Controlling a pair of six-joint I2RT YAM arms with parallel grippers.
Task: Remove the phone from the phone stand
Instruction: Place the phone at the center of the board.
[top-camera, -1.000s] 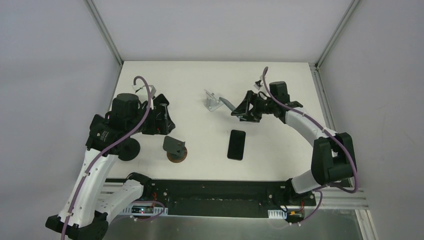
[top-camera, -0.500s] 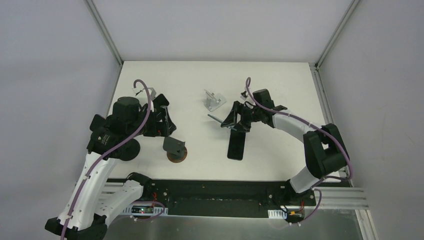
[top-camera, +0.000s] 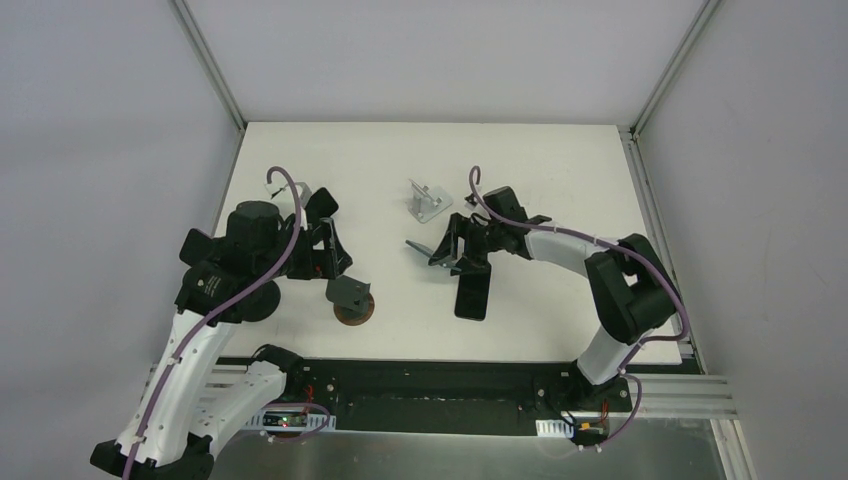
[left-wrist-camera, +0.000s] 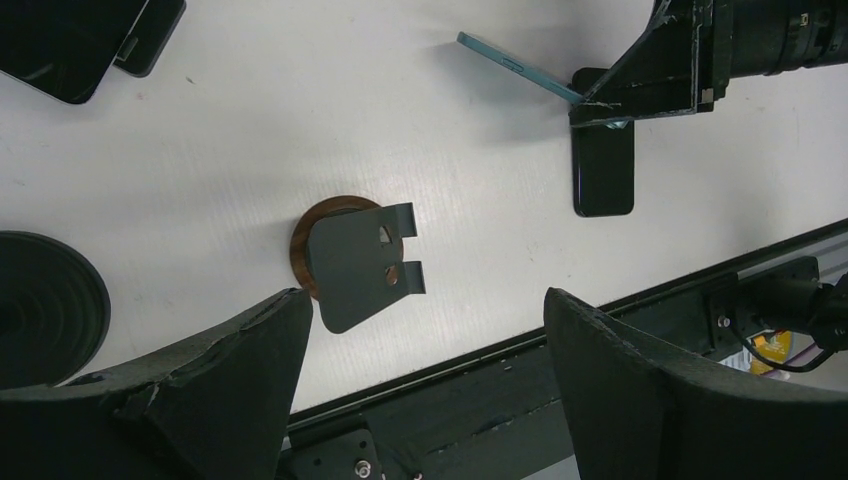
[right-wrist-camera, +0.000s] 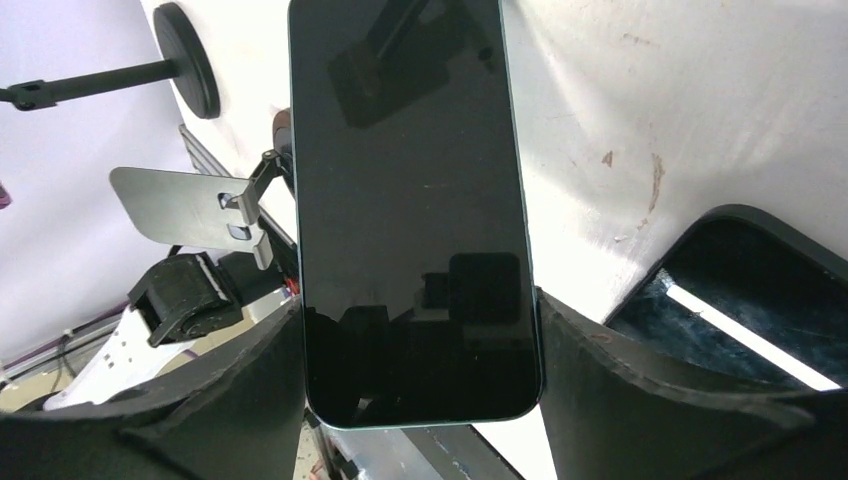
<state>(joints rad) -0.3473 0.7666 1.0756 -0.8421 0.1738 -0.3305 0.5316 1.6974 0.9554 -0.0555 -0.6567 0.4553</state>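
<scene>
**Position of the work item.** The phone (right-wrist-camera: 415, 200) is off the surface (top-camera: 560, 180) and carried in the air by the right end effector (right-wrist-camera: 420, 385). In the overhead view it shows edge-on as a thin strip, tilted, between the silver stand (top-camera: 428, 201) and a second phone (top-camera: 472, 297) that lies flat on the surface. The silver stand carries nothing. We judge the removal done and the set-down outstanding.

**End effector states.** The right end effector is clamped across the width of the phone, one finger (right-wrist-camera: 250, 400) on each long edge, close to one short end. The phone's own face hides the exact pad contact, so we can only say the pads appear to bear on the side frame and not on the glass. The left end effector (left-wrist-camera: 425, 310) is released and carries nothing. It hangs above the dark stand (left-wrist-camera: 355, 265) with the round wooden base.

**Handling properties.** We treat the phone as a stiff, thin slab of moderate weight. Its face is glossy, so we expect it to be slippery and liable to crack if dropped.

**Where to take hold.**
- Grip the long edges, never the screen.
- A hold nearer the middle of its length would reduce the tendency of the free end to swing down.
- Keep it well apart from the second phone when lowering it.
</scene>
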